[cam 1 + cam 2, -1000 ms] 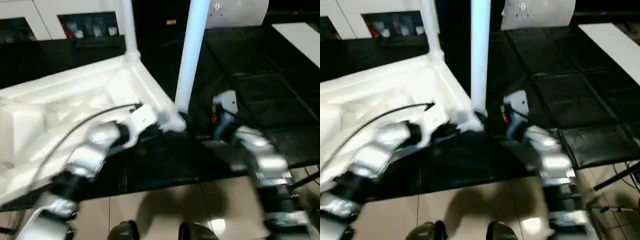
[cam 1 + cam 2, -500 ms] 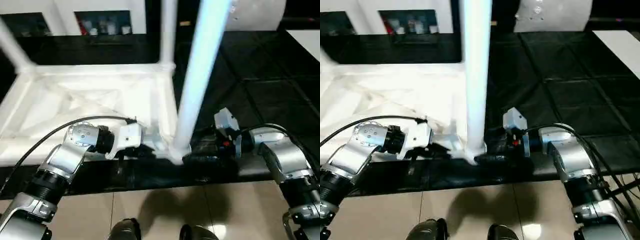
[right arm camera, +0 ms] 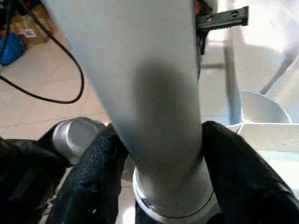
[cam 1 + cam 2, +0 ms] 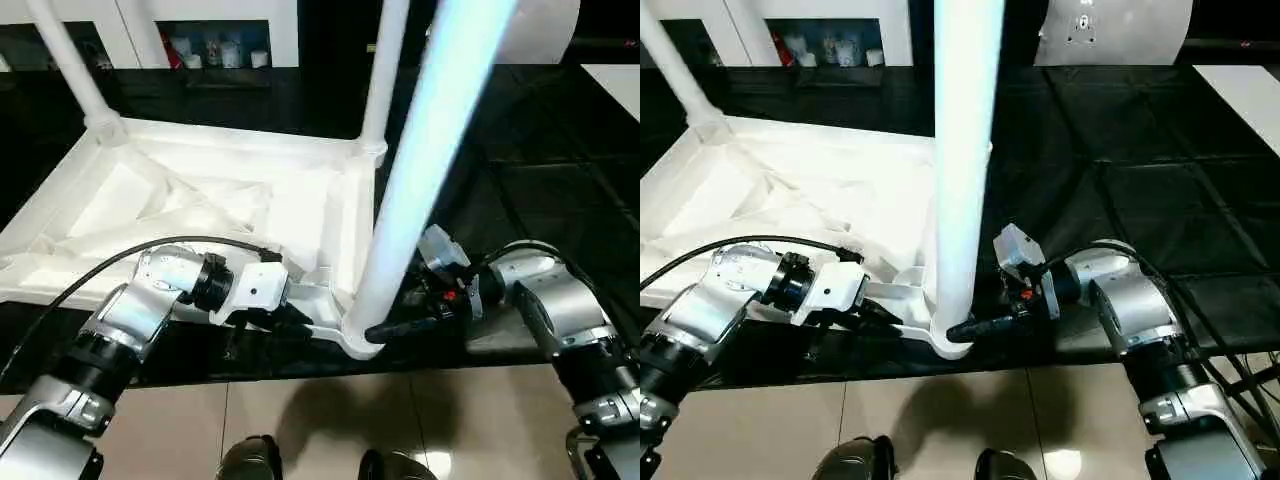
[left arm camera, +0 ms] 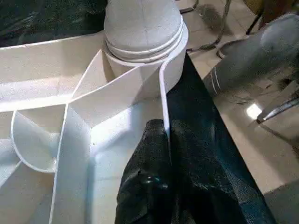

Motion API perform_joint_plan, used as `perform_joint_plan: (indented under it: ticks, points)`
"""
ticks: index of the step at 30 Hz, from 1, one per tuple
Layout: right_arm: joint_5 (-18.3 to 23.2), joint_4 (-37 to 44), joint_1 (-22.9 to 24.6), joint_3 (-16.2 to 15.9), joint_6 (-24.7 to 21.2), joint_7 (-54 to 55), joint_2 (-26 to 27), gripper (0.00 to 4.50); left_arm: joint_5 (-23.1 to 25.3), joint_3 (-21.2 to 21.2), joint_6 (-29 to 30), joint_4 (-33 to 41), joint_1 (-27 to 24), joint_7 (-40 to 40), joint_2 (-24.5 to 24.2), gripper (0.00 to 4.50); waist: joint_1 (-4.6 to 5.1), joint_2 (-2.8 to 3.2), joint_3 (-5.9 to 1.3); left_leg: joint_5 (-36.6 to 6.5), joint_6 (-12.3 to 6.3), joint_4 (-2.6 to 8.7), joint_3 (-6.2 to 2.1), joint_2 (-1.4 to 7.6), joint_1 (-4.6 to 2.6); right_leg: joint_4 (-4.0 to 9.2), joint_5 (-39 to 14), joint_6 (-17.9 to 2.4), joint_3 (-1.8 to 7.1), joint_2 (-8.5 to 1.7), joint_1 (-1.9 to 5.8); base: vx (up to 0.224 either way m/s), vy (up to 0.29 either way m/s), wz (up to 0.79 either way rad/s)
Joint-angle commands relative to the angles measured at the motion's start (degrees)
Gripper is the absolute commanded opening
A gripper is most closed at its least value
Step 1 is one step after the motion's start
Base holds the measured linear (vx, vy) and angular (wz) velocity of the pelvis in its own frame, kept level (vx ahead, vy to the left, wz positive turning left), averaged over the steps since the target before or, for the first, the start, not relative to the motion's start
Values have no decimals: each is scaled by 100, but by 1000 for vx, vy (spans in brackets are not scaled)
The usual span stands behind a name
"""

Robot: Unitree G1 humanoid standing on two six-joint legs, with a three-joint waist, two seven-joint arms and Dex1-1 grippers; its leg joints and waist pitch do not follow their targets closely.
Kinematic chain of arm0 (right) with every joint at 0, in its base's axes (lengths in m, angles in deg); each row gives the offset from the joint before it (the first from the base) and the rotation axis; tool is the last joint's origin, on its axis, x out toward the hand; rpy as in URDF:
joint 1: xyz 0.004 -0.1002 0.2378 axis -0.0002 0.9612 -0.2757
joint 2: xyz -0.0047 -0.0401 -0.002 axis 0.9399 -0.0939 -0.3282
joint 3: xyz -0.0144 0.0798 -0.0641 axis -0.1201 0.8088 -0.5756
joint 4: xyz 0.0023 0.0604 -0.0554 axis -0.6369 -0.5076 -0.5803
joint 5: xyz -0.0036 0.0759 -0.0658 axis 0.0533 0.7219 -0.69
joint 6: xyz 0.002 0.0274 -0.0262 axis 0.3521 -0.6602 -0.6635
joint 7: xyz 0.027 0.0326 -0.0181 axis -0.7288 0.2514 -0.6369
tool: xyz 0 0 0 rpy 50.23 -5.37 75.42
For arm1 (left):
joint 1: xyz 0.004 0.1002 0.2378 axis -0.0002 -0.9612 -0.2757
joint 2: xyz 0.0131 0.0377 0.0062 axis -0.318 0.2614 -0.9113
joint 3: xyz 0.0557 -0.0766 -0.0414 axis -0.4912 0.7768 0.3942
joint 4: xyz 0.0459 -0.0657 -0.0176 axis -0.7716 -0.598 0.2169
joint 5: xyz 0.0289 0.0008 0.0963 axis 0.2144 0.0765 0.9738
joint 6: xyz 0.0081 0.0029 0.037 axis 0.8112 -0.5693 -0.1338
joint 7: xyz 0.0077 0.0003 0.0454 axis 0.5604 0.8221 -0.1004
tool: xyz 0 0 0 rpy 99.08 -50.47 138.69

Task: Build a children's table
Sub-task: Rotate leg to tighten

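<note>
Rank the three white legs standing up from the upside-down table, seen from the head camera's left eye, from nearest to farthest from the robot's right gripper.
1. Near corner leg, clamped in the right gripper.
2. Middle leg, behind it at the far right corner.
3. Far-left leg, across the tabletop.

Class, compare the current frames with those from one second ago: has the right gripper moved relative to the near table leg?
No. The right gripper, earlier already at the near leg, stays at its base at the corner socket.

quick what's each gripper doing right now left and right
Left gripper: shut on the table top's edge rim.
Right gripper: shut on the near leg, just above its corner socket.
</note>
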State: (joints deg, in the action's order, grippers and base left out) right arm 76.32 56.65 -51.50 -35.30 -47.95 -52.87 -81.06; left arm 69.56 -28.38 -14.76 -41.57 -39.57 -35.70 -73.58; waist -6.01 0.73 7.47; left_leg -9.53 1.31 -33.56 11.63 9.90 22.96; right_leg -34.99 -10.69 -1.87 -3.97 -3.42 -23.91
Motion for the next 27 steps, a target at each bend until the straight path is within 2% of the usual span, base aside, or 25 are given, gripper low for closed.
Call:
perform_joint_plan:
  ticks: [1, 8, 10, 11, 12, 13, 14, 17, 18, 19, 20, 21, 22, 24, 27]
  points:
    - [78, 24, -28, -132, -22, -170, 9, 220, 125, -264, -180, 11, 56, -266, 40, 0, 42, -49, -389, -840, -556, 375, -190, 435, -183, 394, -1056, -1372, 361, -580, 265, 0, 0, 0]
    - [216, 159, 39, -216, -144, -204, -34, 202, 104, -220, -172, -10, -13, -174, 16, 0, 38, -46, -385, -885, -525, 386, -191, 437, -191, 400, -1102, -1385, 359, -577, 264, 0, 0, 0]
    - [469, 521, 248, -5, -644, -49, 57, 202, -84, -15, 251, 153, -131, 69, 93, 0, 24, -26, -398, -847, -512, 384, -192, 444, -196, 389, -1040, -1393, 362, -578, 272, 0, 0, 0]
    - [489, 549, 264, 11, -682, -32, 64, 202, -99, 1, 287, 168, -140, 89, 99, 0, 25, -30, -392, -840, -519, 391, -188, 451, -196, 395, -1013, -1389, 365, -574, 270, 0, 0, 0]
    - [575, 737, 433, 148, -853, 308, 170, 201, -127, 129, 545, 284, -191, 368, 156, 0, 18, -5, -404, -830, -515, 382, -187, 450, -197, 384, -956, -1415, 367, -571, 264, 0, 0, 0]
    - [585, 764, 460, 168, -878, 371, 188, 201, -128, 147, 583, 301, -198, 412, 164, 0, 12, -18, -402, -818, -512, 387, -186, 456, -197, 392, -932, -1416, 370, -579, 269, 0, 0, 0]
    - [578, 865, 556, 221, -958, 645, 261, 201, -113, 205, 756, 368, -217, 595, 203, 0, 15, -18, -388, -871, -491, 396, -191, 444, -184, 399, -1043, -1404, 365, -573, 262, 0, 0, 0]
    - [530, 980, 662, 260, -978, 951, 354, 201, -69, 260, 974, 444, -233, 823, 254, 0, 38, -36, -332, -1318, -291, 426, -206, 425, -200, 511, -2000, -1186, 371, -606, 239, 0, 0, 0]
    - [248, 1160, 828, 352, -1018, 1954, 734, 201, -28, 393, 1635, 630, -247, 1396, 488, 0, 70, -10, -322, -1435, -143, 464, -219, 449, -208, 523, -2230, -1091, 388, -605, 236, 0, 0, 0]
    - [164, 1184, 849, 379, -1043, 2237, 850, 201, -27, 431, 1783, 659, -239, 1541, 560, 0, 114, -36, -309, -1595, -49, 477, -247, 432, -229, 542, -2441, -1062, 380, -600, 209, 0, 0, 0]
    - [1, 1206, 857, 457, -1163, 2824, 1110, 201, -31, 490, 2141, 730, -234, 1811, 714, 0, 136, -35, -307, -1647, -1, 483, -259, 419, -217, 543, -2561, -1031, 375, -608, 223, 0, 0, 0]
    - [-11, 1207, 857, 464, -1174, 2869, 1130, 201, -31, 495, 2169, 735, -233, 1831, 726, 0, 157, -35, -308, -1655, 55, 490, -269, 414, -217, 544, -2639, -1010, 377, -617, 228, 0, 0, 0]
    - [-85, 1194, 838, 521, -1279, 3191, 1290, 201, -25, 513, 2354, 757, -227, 1967, 820, 0, 252, -41, -323, -1628, 90, 501, -292, 390, -178, 549, -2698, -929, 367, -616, 256, 0, 0, 0]
    - [-218, 1178, 783, 698, -1579, 4066, 1765, 200, 109, 550, 2729, 684, -142, 2456, 1127, 0, 335, -44, -319, -1593, 41, 488, -261, 392, -208, 566, -2509, -970, 403, -596, 211, 0, 0, 0]
    - [-394, 1030, 652, 991, -1898, 5412, 2466, 199, 248, 708, 3195, 444, 114, 3363, 1667, 0, 400, -48, -320, -1565, 56, 466, -257, 350, -219, 598, -2666, -926, 390, -591, 197, 0, 0, 0]
